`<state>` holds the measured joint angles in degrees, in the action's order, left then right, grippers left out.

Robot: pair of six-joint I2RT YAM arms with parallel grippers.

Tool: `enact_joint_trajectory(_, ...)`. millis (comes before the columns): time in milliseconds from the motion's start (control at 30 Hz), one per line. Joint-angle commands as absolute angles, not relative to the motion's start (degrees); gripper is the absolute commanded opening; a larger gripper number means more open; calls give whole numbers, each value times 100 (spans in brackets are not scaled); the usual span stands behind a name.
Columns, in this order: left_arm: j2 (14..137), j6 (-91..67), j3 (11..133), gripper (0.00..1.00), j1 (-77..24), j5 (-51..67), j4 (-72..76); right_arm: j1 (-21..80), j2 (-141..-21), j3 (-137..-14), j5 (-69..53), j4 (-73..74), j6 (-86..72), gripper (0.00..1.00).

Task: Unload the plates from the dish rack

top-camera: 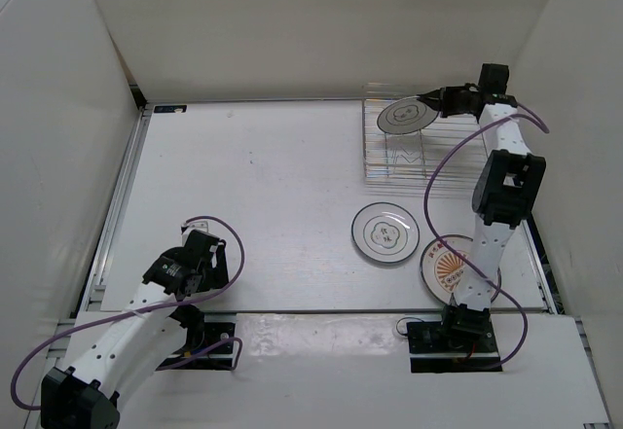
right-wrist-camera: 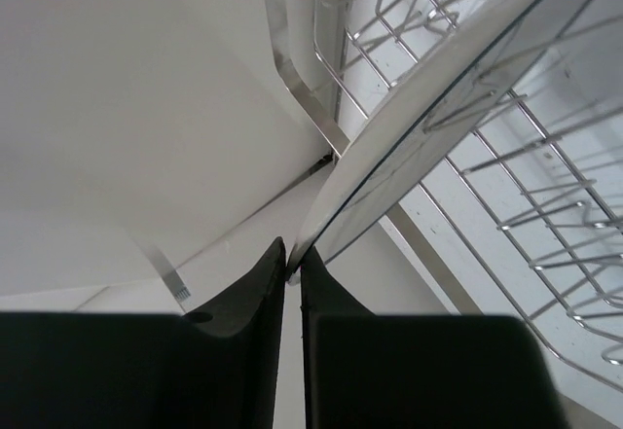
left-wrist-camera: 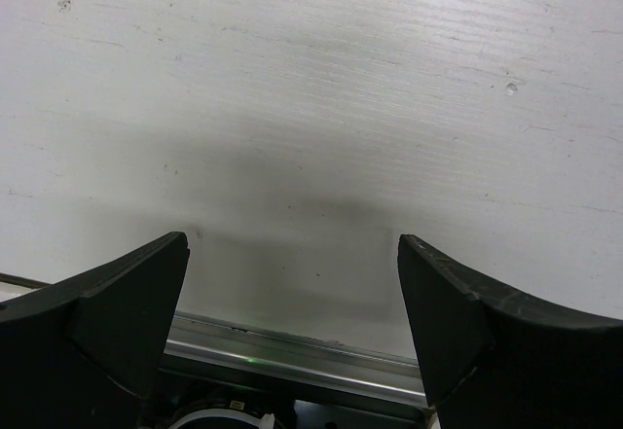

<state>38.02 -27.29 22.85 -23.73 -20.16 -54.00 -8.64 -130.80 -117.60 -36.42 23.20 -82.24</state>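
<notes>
Crowding the far right corner of the table [top-camera: 263, 186], the dish rack [top-camera: 443, 152] sits close to the back wall and the right wall [top-camera: 584, 98]. Room is tight there, with the right arm reaching along that side, and the widest stretch of bare table runs left and centre.

The right gripper [top-camera: 426, 99] is clenched on the upper rim of the standing plate [top-camera: 404, 117], which leans on edge among the bars at the rack's far left end. The wrist view shows the two fingers nearly together, with the plate's thin edge caught at their tips. This plate is white with thin dark rings and a dark centre mark.

A flat ringed plate [top-camera: 385, 233] of the same pattern lies on the table in front of the rack. Just beside it, to the right, lies the sunburst plate [top-camera: 440, 271] — orange rim and centre, partly hidden by the right arm.

The left gripper [left-wrist-camera: 292, 244] hangs over bare table near the front left edge, fingers spread wide, gripping nothing.
</notes>
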Motion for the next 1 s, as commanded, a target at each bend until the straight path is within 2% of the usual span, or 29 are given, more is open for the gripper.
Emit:
enact_joint_trajectory(0, 3744, -2760, 2250, 100, -2347, -2074, -5396, -826, -12771, -11471, -3735, 2812, -7577, 0)
enact_joint_trajectory(167, 3727, -2742, 2233, 100, -2347, -2066, -5370, -844, -12648, -11329, -3797, 3224, -7199, 0)
enact_joint_trajectory(600, 3727, -2751, 2233, 100, -2347, -2057, -5388, -818, -12788, -11189, -3586, 3104, -6970, 0)
enact_joint_trajectory(800, 3735, -2742, 2241, 100, -2356, -2074, -5370, -800, -12841, -11171, -3384, 2804, -7066, 6)
enact_joint_trajectory(933, 3735, -2742, 2232, 100, -2355, -2065, -5370, -809, -12937, -11215, -3436, 2804, -7066, 6)
enact_joint_trajectory(967, 3718, -2751, 2232, 100, -2347, -2065, -5370, -809, -12946, -11206, -3437, 2786, -7049, 2)
